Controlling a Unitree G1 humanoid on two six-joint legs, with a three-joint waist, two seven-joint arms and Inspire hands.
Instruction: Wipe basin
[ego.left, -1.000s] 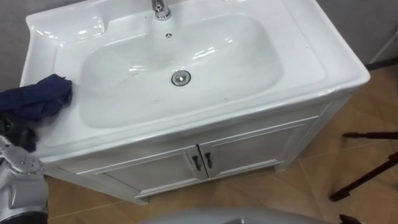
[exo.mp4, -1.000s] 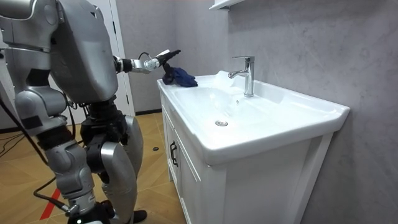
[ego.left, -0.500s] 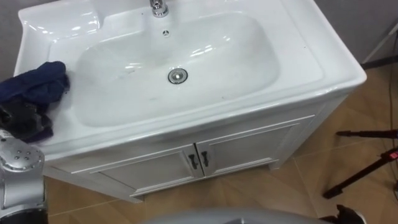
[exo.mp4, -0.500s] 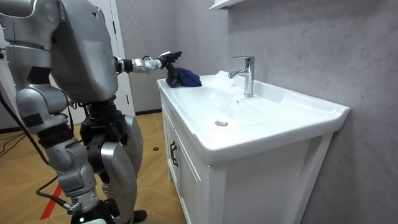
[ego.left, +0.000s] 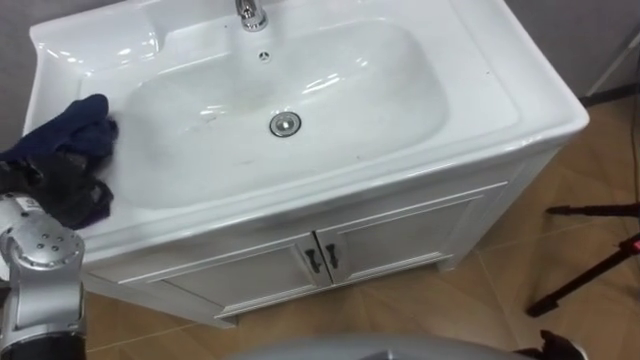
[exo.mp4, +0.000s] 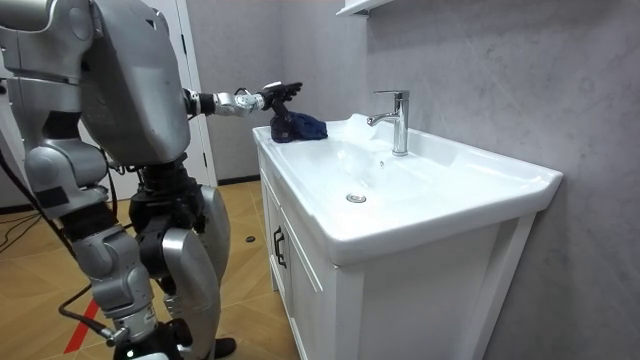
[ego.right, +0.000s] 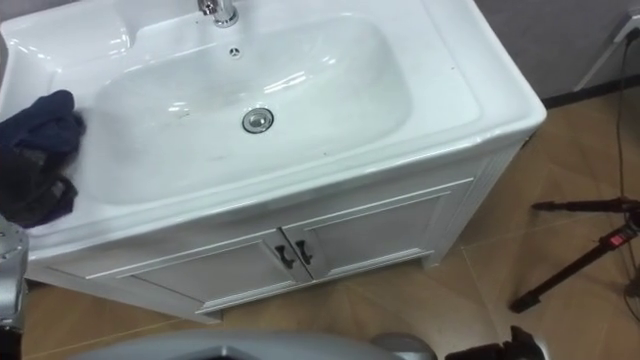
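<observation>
Finger state: cannot tell (dark fingers merge with the dark fabric). The left hand rests on the blue cloth, which lies bunched on the rim ledge of the basin, at 9 o'clock from the drain. Recommended: secure a full bunch, then sweep toward 3 o'clock across the bowl under steady downward pressure.
</observation>
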